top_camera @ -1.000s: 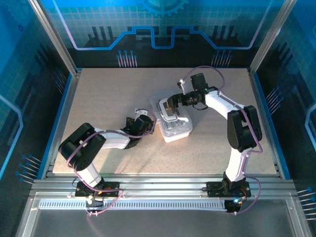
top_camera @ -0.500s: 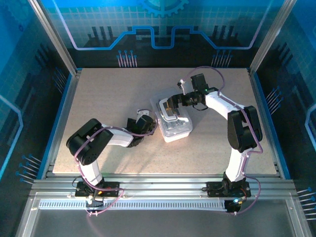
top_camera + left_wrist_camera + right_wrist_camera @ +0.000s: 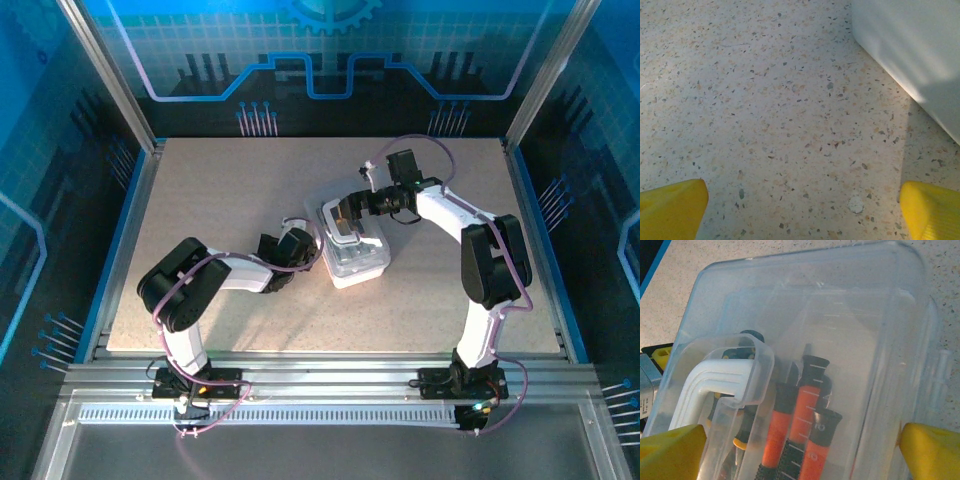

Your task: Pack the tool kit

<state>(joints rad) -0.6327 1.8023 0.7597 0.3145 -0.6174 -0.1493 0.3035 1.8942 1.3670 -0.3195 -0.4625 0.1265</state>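
The clear plastic tool case (image 3: 352, 248) is sitting near the middle of the speckled surface (image 3: 210, 190), its white carry handle (image 3: 343, 232) facing up. In the right wrist view, orange-and-black screwdrivers (image 3: 802, 412) are lying inside the case (image 3: 840, 300), showing through the translucent lid beside the white handle (image 3: 707, 390); the lid looks to be down, though whether it is latched is hard to tell. The right tool (image 3: 352, 208) is hovering over the far end of the case, its yellow fingertips (image 3: 672, 452) spread wide to either side and gripping nothing. The left tool (image 3: 306, 240) is reaching low along the surface just beside the case's left wall (image 3: 910, 45). Its yellow fingertips (image 3: 670, 207) are also standing fully apart, with bare surface (image 3: 770, 110) between them and nothing held
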